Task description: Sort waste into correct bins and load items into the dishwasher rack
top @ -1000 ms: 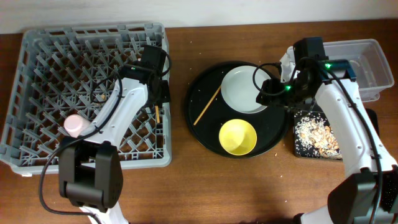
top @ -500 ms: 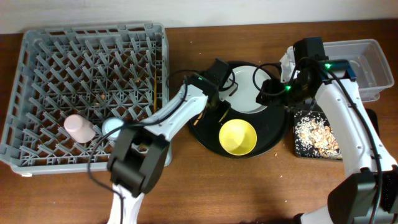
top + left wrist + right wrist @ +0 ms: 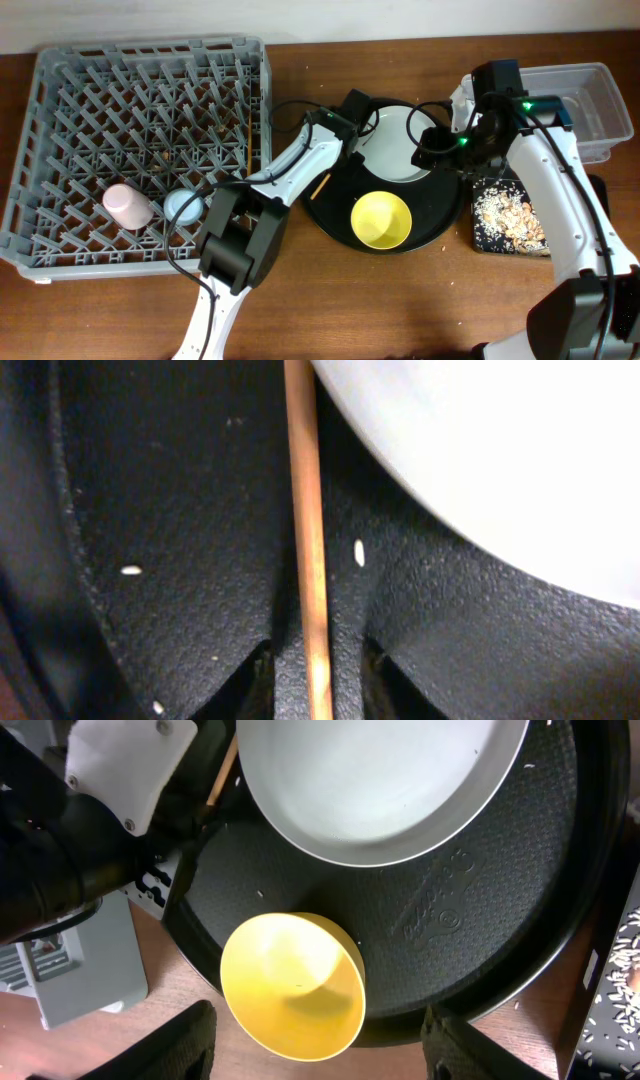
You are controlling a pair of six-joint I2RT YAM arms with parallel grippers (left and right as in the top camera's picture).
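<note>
My left gripper (image 3: pixel 348 135) is down on the round black tray (image 3: pixel 330 215), its fingers (image 3: pixel 318 690) open on either side of a thin wooden chopstick (image 3: pixel 305 520) that lies beside the pale grey plate (image 3: pixel 392 140). The chopstick's lower end shows in the overhead view (image 3: pixel 320 185). The yellow bowl (image 3: pixel 382 220) stands on the same tray. My right gripper (image 3: pixel 432 150) hovers open and empty over the plate's right edge, above the bowl in its wrist view (image 3: pixel 325 1040). The grey dishwasher rack (image 3: pixel 60 255) holds a pink cup (image 3: pixel 127 205), a light-blue cup (image 3: pixel 183 207) and another chopstick (image 3: pixel 248 145).
A clear plastic tub (image 3: pixel 600 95) stands at the back right. A shallow black rectangular tray (image 3: pixel 508 215) with beige food scraps sits in front of it, partly under my right arm. A few crumbs lie on the round tray.
My left arm swung from the rack to the round tray, leaving one chopstick in the rack, and came down onto the second chopstick. The right arm has not moved.
</note>
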